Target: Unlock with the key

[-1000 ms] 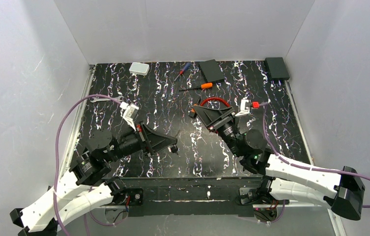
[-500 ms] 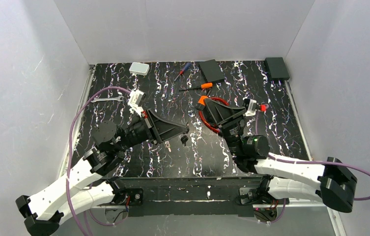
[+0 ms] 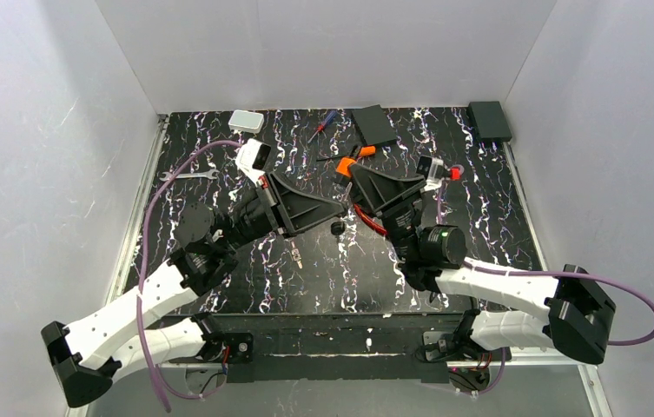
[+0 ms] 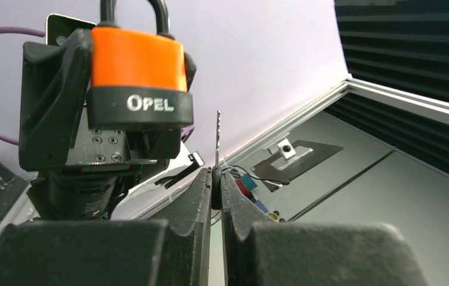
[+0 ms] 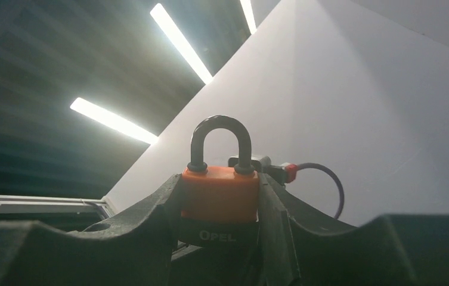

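Left gripper [image 4: 213, 180] is pinched tight on the key [image 4: 217, 140], its thin blade sticking straight up. Just beyond it, the right gripper [image 5: 219, 199] clamps the orange padlock [image 4: 136, 74]. The key stands beside the padlock's black base, not touching.

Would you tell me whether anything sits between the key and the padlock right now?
Nothing visible does. The key, pinched in the left gripper, stands beside the padlock held by the right gripper, with only open air between them.
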Tool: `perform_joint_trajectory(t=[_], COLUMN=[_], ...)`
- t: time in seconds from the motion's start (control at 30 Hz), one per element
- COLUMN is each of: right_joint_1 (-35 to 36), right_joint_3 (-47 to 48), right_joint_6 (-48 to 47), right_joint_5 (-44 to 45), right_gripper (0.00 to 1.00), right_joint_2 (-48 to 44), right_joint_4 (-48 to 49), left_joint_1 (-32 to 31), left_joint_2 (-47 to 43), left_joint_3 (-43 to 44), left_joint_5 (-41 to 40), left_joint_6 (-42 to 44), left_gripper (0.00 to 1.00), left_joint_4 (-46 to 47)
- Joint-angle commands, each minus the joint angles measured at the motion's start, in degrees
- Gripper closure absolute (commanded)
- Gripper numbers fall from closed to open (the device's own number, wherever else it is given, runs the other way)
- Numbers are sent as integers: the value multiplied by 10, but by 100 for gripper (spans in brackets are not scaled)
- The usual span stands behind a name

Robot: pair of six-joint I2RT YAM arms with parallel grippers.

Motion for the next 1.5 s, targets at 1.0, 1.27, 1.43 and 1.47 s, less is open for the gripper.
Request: perform_joint_trajectory(t=[1.0,1.27,1.43,1.47], right_joint_1=[-83,-84,-90,-90], right_joint_3=[165,166,160,155], right_joint_6=[95,93,91,86], right_joint_5=[-155,-163,-145,-138], right_gripper=[99,99,99,99], right_joint_2=[11,11,4,-2], right_joint_4=[191,190,169,155], left_joint_1=[-36,-43,-44,-44], left_joint_2=[114,111,87,79], left_joint_3=[38,35,8,-3], left_joint_5=[-28,-33,-33,-32], left_joint_6=[-106,-99,-84,-80], left_gripper=[100,100,100,100], left_joint_4=[282,288,282,277])
